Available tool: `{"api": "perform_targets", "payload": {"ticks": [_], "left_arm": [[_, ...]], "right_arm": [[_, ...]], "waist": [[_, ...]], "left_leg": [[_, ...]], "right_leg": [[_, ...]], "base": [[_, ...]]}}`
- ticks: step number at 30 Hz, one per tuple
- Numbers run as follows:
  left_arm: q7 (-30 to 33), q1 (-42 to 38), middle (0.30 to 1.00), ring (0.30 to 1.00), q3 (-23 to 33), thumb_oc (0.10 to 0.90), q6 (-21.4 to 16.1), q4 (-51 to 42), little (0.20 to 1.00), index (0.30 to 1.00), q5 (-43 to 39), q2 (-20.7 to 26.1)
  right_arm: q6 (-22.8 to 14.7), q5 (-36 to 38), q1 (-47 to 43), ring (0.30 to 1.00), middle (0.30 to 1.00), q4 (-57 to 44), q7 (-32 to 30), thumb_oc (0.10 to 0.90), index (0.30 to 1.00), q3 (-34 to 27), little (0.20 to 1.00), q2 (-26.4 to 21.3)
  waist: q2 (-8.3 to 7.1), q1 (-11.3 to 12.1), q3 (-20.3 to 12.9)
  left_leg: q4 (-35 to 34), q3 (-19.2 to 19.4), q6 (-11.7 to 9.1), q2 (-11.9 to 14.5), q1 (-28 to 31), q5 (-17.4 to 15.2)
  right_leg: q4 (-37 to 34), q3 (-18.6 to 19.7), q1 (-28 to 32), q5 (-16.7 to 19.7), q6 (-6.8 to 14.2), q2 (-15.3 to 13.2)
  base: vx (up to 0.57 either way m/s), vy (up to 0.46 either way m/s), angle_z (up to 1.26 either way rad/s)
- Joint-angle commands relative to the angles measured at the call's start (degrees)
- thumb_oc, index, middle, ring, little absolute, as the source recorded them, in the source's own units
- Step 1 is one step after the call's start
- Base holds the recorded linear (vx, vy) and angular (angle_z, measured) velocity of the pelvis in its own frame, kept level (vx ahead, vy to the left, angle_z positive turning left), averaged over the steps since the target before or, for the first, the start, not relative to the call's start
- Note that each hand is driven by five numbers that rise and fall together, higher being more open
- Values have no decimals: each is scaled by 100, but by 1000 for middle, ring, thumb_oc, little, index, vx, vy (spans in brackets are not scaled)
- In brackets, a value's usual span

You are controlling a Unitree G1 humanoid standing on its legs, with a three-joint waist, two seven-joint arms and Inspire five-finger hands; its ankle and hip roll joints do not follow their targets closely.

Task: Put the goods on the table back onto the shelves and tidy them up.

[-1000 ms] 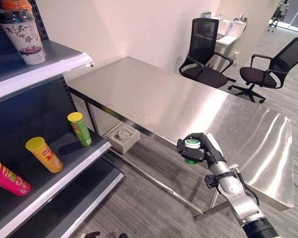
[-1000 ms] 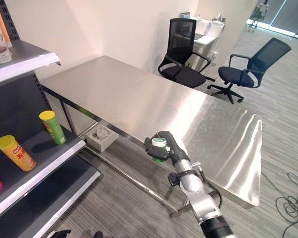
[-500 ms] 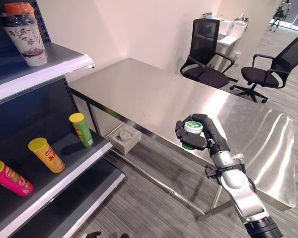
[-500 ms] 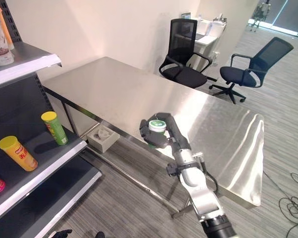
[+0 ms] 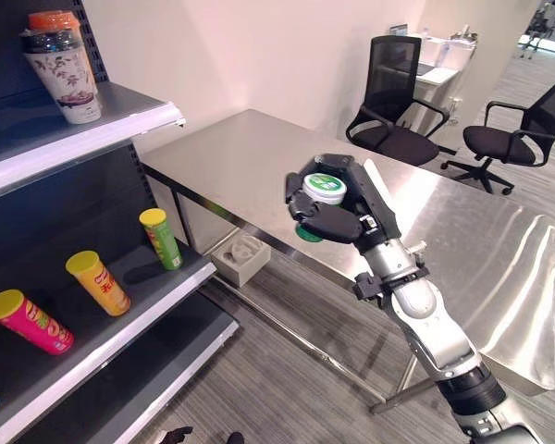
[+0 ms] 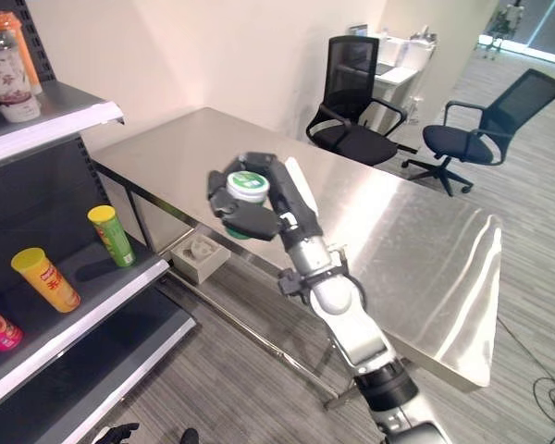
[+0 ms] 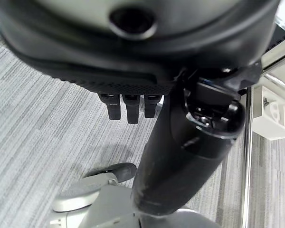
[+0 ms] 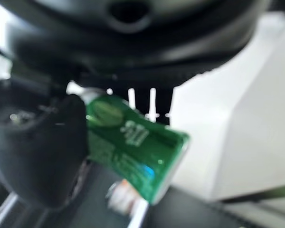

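My right hand [image 5: 338,208] is raised over the near edge of the steel table [image 5: 462,240], fingers and thumb curled tight round a green can [image 5: 322,192] with a pale lid. Only the lid and a sliver of green at the base show past my fingers in the head views; in my right wrist view the can's green side [image 8: 128,142] is blurred and its print cannot be made out.

At 9 o'clock from the can stands the dark shelf unit [image 5: 120,125]. On its middle board a green tube [image 5: 161,239] stands upright, a yellow tube [image 5: 98,283] stands beside it, and a pink tube [image 5: 30,322] stands further toward 8 o'clock. At the frame's edge, a small item is cut off and I cannot tell what it is. On the top board sits a patterned cup [image 5: 64,69], its dark lid in view.

My left hand [image 7: 128,107] hangs over grey floor, fingers relaxed and straight, holding nothing.

Two office chairs [image 5: 402,111] stand at 1 o'clock beyond the table.
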Motion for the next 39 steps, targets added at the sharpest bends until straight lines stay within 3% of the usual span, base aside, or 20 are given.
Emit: {"api": "perform_targets", "payload": {"ticks": [1, 4, 6, 8, 10, 14, 17, 19, 22, 23, 26, 28, 29, 31, 32, 35, 36, 37, 38, 39], "left_arm": [[144, -372, 900, 900, -181, 800, -217, 140, 900, 900, -340, 39], [175, -348, 900, 900, -126, 800, -205, 297, 900, 900, -526, -106], [276, -415, 900, 900, -253, 800, -289, 304, 900, 900, -342, -236], [315, -373, 900, 900, -179, 800, -299, 248, 900, 900, -403, -294], [302, -237, 900, 900, 242, 800, -304, 347, 900, 900, -879, -402], [277, -180, 900, 900, 464, 800, -278, 566, 900, 900, -875, -508], [261, -193, 900, 900, 335, 800, -253, 673, 900, 900, -423, -536], [288, -170, 900, 900, 149, 800, -243, 633, 900, 900, -64, -548], [296, -152, 900, 900, -47, 800, -228, 579, 900, 900, 239, -574], [309, -136, 900, 900, -52, 800, -216, 571, 900, 900, 230, -588], [274, -64, 900, 900, 192, 800, -159, 692, 900, 900, -21, -680], [254, -73, 900, 900, 229, 800, -130, 699, 900, 900, -45, -677], [161, -62, 900, 900, 273, 800, -87, 676, 900, 900, 25, -630], [120, 18, 900, 900, 213, 800, -131, 691, 900, 900, 393, -470], [121, 23, 900, 900, 216, 800, -135, 691, 900, 900, 400, -461], [181, 19, 900, 900, 170, 800, -147, 701, 900, 900, 495, -364], [203, -29, 900, 900, 155, 800, -156, 680, 900, 900, 458, -330], [122, -78, 900, 900, 3, 800, -190, 486, 900, 900, 477, -302], [122, -73, 900, 900, -3, 800, -188, 482, 900, 900, 477, -304], [-5, -13, 900, 900, -118, 800, -154, 503, 900, 900, 583, -325]], "right_arm": [[-813, 311, -741, 300, 300, -606, -3, 400, 300, -152, 300, 181], [-876, 301, -976, 300, 300, -581, 8, 400, 300, 123, 300, 290], [-930, 59, -1110, 300, 300, -531, -123, 400, 300, 180, 300, 167], [-934, -152, -1051, 300, 300, -497, -262, 400, 300, 162, 300, 7], [-880, -313, -956, 300, 300, -457, -250, 400, 300, 250, 300, -82], [-879, -343, -803, 300, 300, -471, -156, 400, 300, 310, 300, -141], [-873, -347, -586, 300, 300, -536, -40, 400, 300, 222, 300, -261], [-861, -378, -421, 300, 300, -585, -66, 400, 300, 114, 300, -337], [-828, -587, -204, 300, 300, -571, -203, 400, 300, -86, 300, -403], [-805, -648, -109, 300, 300, -601, -252, 400, 300, -146, 300, -405], [-729, -858, 424, 300, 300, -796, -377, 400, 300, -550, 300, -471], [-685, -1008, 610, 300, 300, -870, -411, 400, 300, -713, 300, -501], [-603, -1203, 963, 300, 300, -1010, -429, 400, 300, -1057, 300, -484], [-555, -1318, 1287, 300, 300, -1067, -363, 400, 300, -1268, 300, -348], [-554, -1319, 1292, 300, 300, -1068, -360, 400, 300, -1270, 300, -337], [-520, -1369, 1393, 300, 300, -950, -385, 400, 300, -1241, 300, -251], [-520, -1337, 1433, 300, 300, -900, -371, 400, 300, -1177, 300, -213], [-569, -1304, 1685, 300, 300, -1025, -321, 400, 300, -1276, 300, -256], [-566, -1303, 1696, 300, 300, -1032, -319, 400, 300, -1282, 300, -260], [-617, -1435, 1730, 300, 300, -1051, -312, 400, 300, -1330, 300, -266]], "waist": [[-60, 221, -86], [-14, 412, 111], [23, 515, 304], [8, 445, 326], [32, 355, 268], [126, 93, 130], [275, -218, -12], [405, -400, -94], [520, -571, -133], [533, -593, -145], [482, -641, -140], [408, -645, -124], [278, -643, -103], [106, -688, -108], [82, -687, -97], [-7, -835, 41], [-6, -923, 124], [60, -1151, 233], [67, -1118, 228], [109, -1187, 319]], "left_leg": [[217, -250, 31, 301, -110, -398], [157, -549, -225, 455, -420, 83], [21, -596, -506, 401, -1143, 864], [6, 16, -414, 475, -1255, 803], [93, 384, -421, 684, -774, 444], [207, 686, -454, 1046, -36, 272], [155, 945, -626, 1437, 425, 550], [86, 1065, -755, 1626, 494, 864], [35, 1324, -905, 1859, 424, 1021], [23, 1280, -908, 1848, 335, 983], [5, 1056, -666, 1459, 274, -293], [5, 992, -554, 1285, 246, -503], [5, 832, -355, 835, 186, -759], [5, 810, -1, 261, 315, -1138], [5, 813, 14, 234, 330, -1147], [5, 735, 217, -75, 488, -1229], [5, 701, 306, -189, 557, -1235], [5, 595, 566, -448, 657, -1064], [5, 623, 555, -434, 663, -1076], [5, 585, 717, -610, 834, -1105]], "right_leg": [[699, 438, -191, -728, -226, 244], [522, 274, -182, -800, -356, 512], [222, -103, -273, -617, -318, 490], [82, -463, -396, -461, -282, 352], [-20, -670, -485, -387, -225, 180], [6, -874, -651, -239, -258, -3], [140, -1097, -806, -76, -210, -238], [324, -1221, -914, -28, -149, -443], [578, -1335, -1042, 95, -20, -841], [671, -1331, -1076, 161, 69, -1004], [849, -1285, -1016, 575, 411, -1724], [870, -1321, -957, 765, 498, -1949], [901, -1394, -789, 1210, 598, -2328], [1099, -1445, -565, 1516, 598, -2738], [1114, -1435, -562, 1518, 598, -2770], [1582, -797, -715, 1783, 598, -2761], [1781, -254, -888, 1601, 524, -2510], [2150, 638, -1420, 609, 40, -1300], [2186, 670, -1452, 581, 27, -1287], [2261, 228, -1806, 277, -162, -520]], "base": [[-166, -267, 14], [-235, -265, 59], [-413, -95, 92], [-303, -36, 124], [-209, 13, 161], [-163, 134, 74], [-142, 258, 64], [-136, 324, 116], [-135, 380, 85], [-122, 549, 135], [-56, 508, 81], [-16, 386, 62], [48, 520, 91], [126, 593, 75], [143, 374, 51], [75, 254, 20], [39, 532, 23], [48, 520, 3], [135, 626, 0], [112, 238, 10]]}}
